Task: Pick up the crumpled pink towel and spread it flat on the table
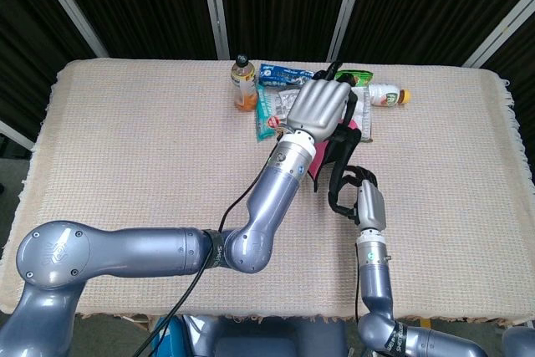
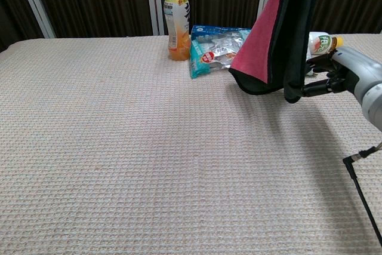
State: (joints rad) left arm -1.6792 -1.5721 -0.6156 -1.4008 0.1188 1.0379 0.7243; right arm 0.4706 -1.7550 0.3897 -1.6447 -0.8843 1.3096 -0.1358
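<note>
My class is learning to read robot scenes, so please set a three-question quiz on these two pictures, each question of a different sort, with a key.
1. True or false: the pink towel lies flat on the table.
2. Which stands upright at the table's far edge? A) orange drink bottle B) white bottle C) blue snack packet
3. Fill in: in the head view, the left hand is raised above the ____.

Key
1. False: it hangs lifted, clear of the table, with the right hand at its lower edge.
2. A
3. Towel
</note>
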